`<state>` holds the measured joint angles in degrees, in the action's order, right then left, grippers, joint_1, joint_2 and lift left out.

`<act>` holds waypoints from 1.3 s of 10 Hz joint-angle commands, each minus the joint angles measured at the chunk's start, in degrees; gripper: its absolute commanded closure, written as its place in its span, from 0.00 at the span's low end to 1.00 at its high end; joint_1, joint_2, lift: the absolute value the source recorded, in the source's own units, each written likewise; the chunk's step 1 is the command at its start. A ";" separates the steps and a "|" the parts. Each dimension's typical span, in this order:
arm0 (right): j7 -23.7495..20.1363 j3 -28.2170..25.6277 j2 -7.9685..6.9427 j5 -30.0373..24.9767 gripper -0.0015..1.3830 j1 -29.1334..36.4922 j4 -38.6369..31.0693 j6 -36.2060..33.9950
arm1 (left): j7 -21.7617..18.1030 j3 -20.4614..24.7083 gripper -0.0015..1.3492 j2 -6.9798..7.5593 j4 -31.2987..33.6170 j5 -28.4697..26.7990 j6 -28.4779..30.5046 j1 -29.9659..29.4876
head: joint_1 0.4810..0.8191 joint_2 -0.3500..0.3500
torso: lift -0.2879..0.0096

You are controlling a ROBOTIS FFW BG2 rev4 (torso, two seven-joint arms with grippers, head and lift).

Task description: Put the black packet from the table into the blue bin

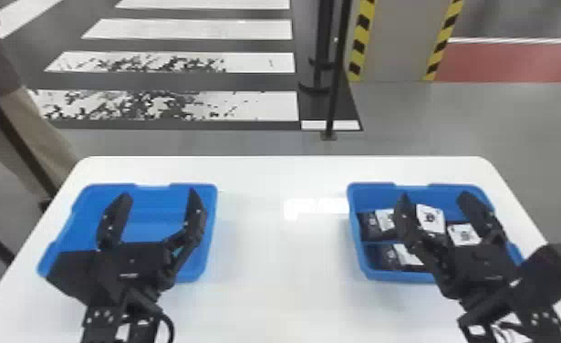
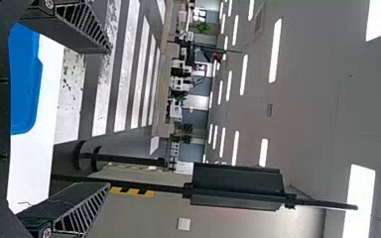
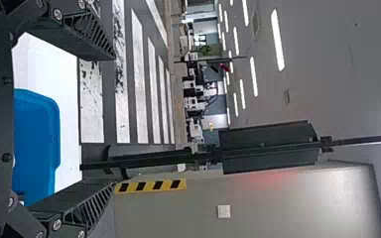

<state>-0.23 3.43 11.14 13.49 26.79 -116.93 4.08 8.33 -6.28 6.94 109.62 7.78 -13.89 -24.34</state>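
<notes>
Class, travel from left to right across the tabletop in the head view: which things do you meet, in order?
Left blue bin, seen behind the open left gripper → right blue bin, holding black-and-white packets and seen behind the open right gripper.

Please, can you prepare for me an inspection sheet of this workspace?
Surface: white table, with bright glare near its middle.
Job's things: several black packets with white labels, inside the right blue bin; left blue bin stands across the table.
Clutter: small greenish patch at the left bin, partly hidden by the claw; cannot tell what it is.
Grippers: left claw and right claw both open, nothing between the fingers, each seemingly above its bin.
Cables: black cable loops out beside the left arm.
Surroundings: striped floor crossing, dark post, column with yellow-black edges.
</notes>
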 commanded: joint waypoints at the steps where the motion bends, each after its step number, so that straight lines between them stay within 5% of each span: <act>1: -0.12 0.00 -0.07 -0.01 0.11 -0.08 -0.28 -0.56 | 0.02 0.00 0.05 0.00 0.00 -0.01 0.10 -0.12 | 0.63 0.51 | 0.60; 13: -1.26 0.00 -0.07 0.33 0.11 -0.64 -0.28 -2.39 | -0.16 -0.11 0.05 0.00 0.00 -0.35 0.38 0.16 | 0.63 0.52 | 0.60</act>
<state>-1.51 3.43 11.07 13.77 26.13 -117.22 1.80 8.17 -6.39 6.94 109.65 7.54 -13.42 -24.27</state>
